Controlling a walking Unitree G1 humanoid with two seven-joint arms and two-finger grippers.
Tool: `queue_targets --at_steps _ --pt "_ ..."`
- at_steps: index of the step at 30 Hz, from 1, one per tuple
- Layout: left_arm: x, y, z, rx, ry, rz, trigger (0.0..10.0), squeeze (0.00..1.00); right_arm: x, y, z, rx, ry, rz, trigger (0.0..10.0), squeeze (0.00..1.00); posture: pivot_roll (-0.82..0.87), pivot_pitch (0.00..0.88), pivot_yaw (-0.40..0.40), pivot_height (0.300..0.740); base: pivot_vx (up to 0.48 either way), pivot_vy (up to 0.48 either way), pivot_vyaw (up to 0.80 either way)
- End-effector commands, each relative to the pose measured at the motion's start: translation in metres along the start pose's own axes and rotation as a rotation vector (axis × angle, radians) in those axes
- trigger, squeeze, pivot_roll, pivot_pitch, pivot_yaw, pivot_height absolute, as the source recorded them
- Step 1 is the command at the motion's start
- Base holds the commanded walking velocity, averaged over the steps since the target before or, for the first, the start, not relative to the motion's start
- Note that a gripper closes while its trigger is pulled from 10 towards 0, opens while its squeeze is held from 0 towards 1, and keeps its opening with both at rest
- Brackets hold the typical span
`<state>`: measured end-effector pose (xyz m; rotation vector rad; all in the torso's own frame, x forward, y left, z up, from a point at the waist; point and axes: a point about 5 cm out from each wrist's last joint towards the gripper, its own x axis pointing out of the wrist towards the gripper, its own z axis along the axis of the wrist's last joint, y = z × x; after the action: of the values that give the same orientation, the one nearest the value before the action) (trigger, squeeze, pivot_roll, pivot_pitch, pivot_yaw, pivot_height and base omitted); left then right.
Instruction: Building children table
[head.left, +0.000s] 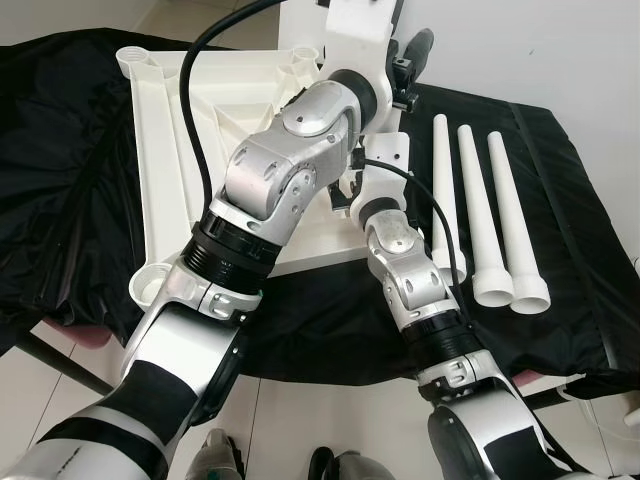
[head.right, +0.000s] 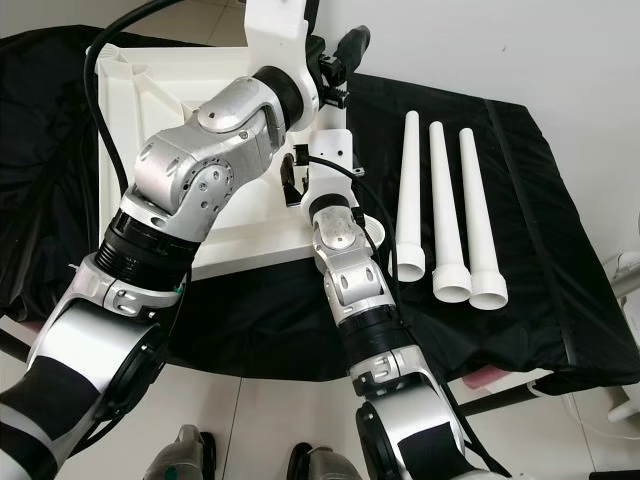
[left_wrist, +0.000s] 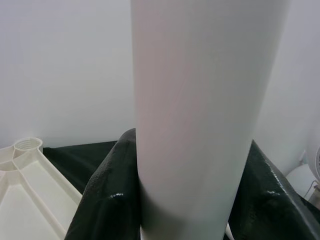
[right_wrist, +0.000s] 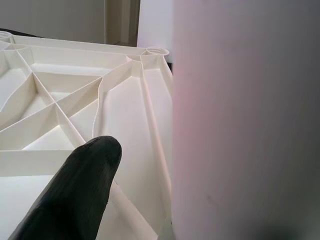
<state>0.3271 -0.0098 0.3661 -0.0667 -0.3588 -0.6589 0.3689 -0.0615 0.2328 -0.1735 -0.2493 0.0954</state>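
bright, even indoor light; soft shadows; wrist close-ups blurred

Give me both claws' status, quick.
Left claw: closed on a white table leg.
Right claw: one finger beside the same leg, over the tabletop; grip cannot be told.

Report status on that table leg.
Left gripper clamped on upright white leg. Right gripper beside it, grip unclear. Tabletop upside down on black cloth. Three spare legs lying right.
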Motion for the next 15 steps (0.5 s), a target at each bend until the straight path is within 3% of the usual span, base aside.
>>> queue_targets --at_steps 1,4,5,6,7,9,10,15 --pt "0.002 -0.015 0.008 0.015 -0.030 -0.056 10.0 0.00 0.002 0.002 0.005 -0.017 -0.026 -0.004 10.0 0.00 0.13 0.147 -0.089 0.740 0.000 0.000 0.00" --pt "0.003 -0.015 0.008 0.020 -0.029 -0.055 10.0 0.00 0.003 0.000 0.009 -0.049 -0.046 -0.021 10.0 0.00 0.13 0.145 -0.093 0.740 0.000 0.000 0.00" --pt "0.003 -0.014 0.007 0.025 -0.029 -0.051 10.0 0.00 0.004 -0.002 0.010 -0.057 -0.050 -0.031 9.3 0.00 0.13 0.143 -0.096 0.740 0.000 0.000 0.00" --pt "0.004 -0.014 0.007 0.027 -0.030 -0.047 10.0 0.00 0.004 -0.003 0.010 -0.061 -0.053 -0.038 9.3 0.00 0.13 0.143 -0.096 0.740 0.000 0.000 0.00" --pt "0.004 -0.014 0.007 0.030 -0.029 -0.045 10.0 0.00 0.004 -0.004 0.010 -0.069 -0.052 -0.049 0.5 0.00 0.13 0.141 -0.095 0.740 0.000 0.000 0.00" --pt "0.004 -0.014 0.007 0.030 -0.029 -0.045 10.0 0.00 0.004 -0.004 0.010 -0.069 -0.052 -0.049 0.5 0.00 0.13 0.141 -0.095 0.740 0.000 0.000 0.00" --pt "0.004 -0.014 0.007 0.036 -0.028 -0.041 10.0 0.00 0.004 -0.007 0.009 -0.081 -0.049 -0.060 0.0 0.00 0.13 0.141 -0.095 0.740 0.000 0.000 0.00" --pt "0.004 -0.012 0.006 0.049 -0.027 -0.034 10.0 0.00 0.002 -0.012 0.006 -0.099 -0.032 -0.077 0.0 0.00 0.12 0.137 -0.096 0.740 0.000 0.000 0.00"
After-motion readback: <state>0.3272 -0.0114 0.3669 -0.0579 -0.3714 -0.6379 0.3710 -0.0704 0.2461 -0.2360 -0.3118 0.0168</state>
